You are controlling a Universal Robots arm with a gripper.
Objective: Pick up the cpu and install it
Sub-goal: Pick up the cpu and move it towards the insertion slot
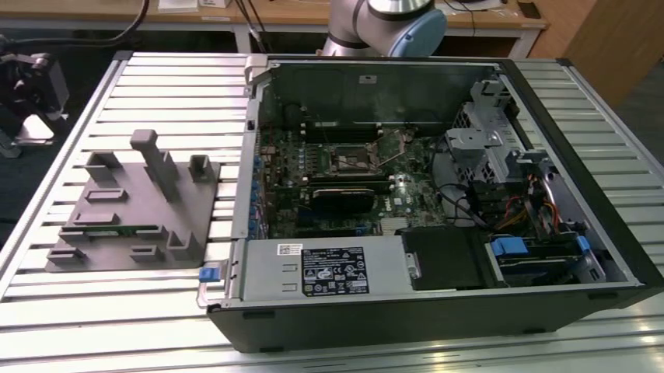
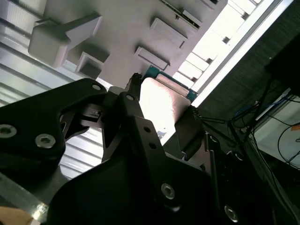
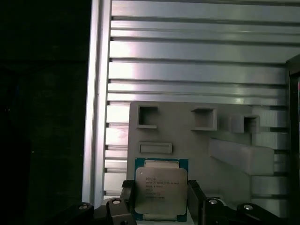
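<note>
The claw (image 3: 161,206) pinches the cpu (image 3: 161,188) by two opposite edges. The chip sits flat between its fingers, metal top showing, over the grey fixture (image 3: 187,140) near the surface's (image 3: 187,70) edge, with the open computer case (image 1: 415,326) beside the fixture.

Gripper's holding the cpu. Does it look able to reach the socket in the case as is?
Probably yes. The case lies open with its side off, and nothing seems to cover the socket on the board. The gripper is shut on the cpu.
</note>
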